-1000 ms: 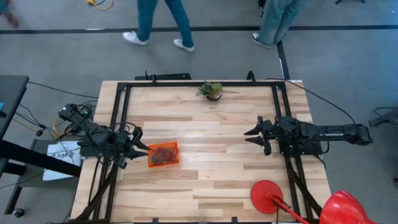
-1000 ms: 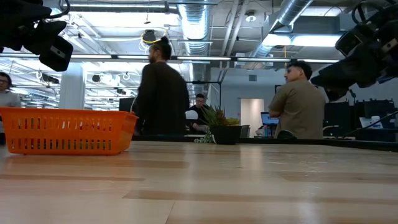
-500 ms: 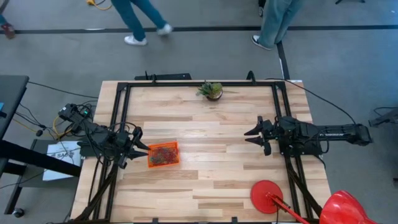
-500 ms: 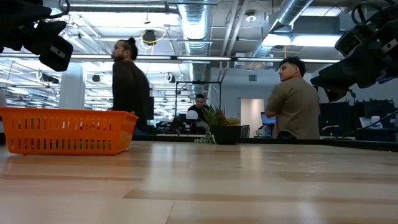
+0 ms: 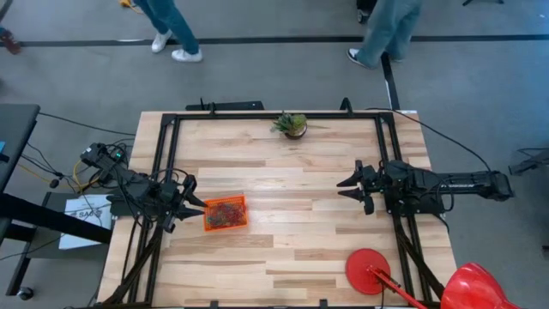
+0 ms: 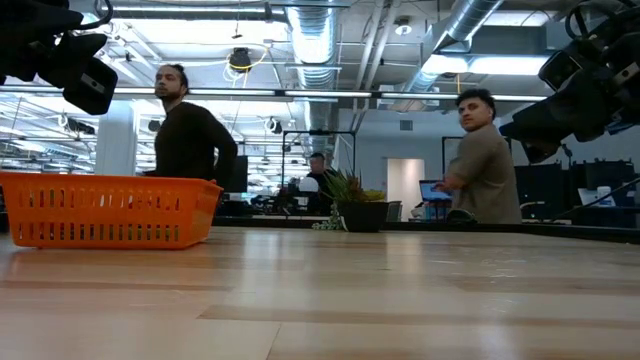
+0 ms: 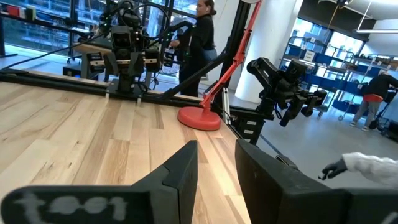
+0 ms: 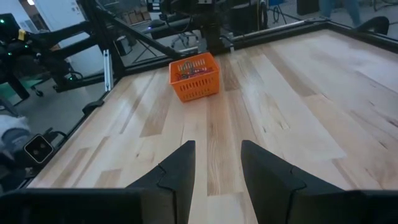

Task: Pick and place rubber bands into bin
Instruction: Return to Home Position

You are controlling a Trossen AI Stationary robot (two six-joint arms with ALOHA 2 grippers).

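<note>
Orange low-walled mesh bin (image 6: pixel 105 212) at the table's (image 5: pixel 292 249) 9 o'clock; we see tangled rubber bands (image 5: pixel 225 214) inside (red, green). Left gripper (image 5: pixel 199 205) at its 9 o'clock, right gripper (image 5: pixel 340 189) at 3 o'clock, both spread.

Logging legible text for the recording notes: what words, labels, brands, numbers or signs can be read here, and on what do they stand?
Nothing reads clearly.
Blurred, unreadable: the white marking on the body of the left gripper.
Too small to read: the printed sheet on the floor beside the table.
Blurred, unreadable: the square tag off the table's edge, seen from the right wrist.
</note>
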